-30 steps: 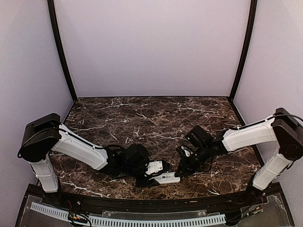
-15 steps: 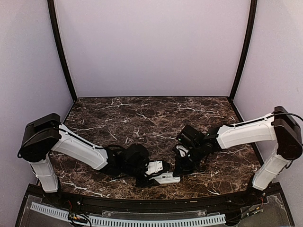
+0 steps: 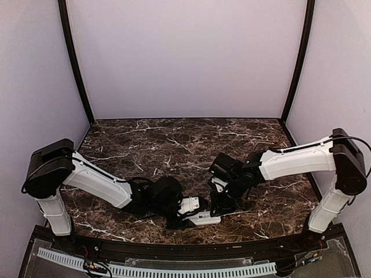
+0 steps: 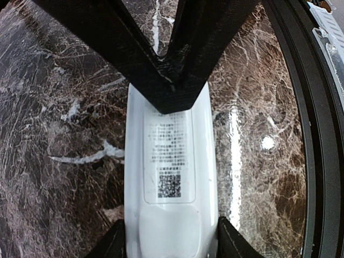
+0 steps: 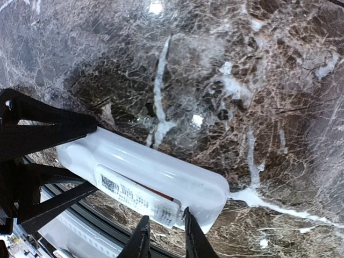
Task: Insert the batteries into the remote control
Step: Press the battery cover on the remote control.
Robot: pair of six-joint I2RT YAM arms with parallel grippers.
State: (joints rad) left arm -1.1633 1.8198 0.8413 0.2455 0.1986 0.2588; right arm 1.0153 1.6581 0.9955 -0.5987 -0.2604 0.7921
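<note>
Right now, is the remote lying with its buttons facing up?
No: the left wrist view shows the remote control lying back side up, with its printed label and QR code facing the camera.

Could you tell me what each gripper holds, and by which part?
The left gripper clamps the remote control by its two long sides near one end. The right gripper pinches nothing at the remote's edge.

The top view looks from high above and behind the desk's (image 3: 174, 139) near edge toward its far edge, taking in the whole surface. Both wrist views sit close over the near edge, facing each other from opposite ends of the remote control (image 3: 203, 218) (image 4: 171, 177) (image 5: 145, 180), which all three views share.
</note>
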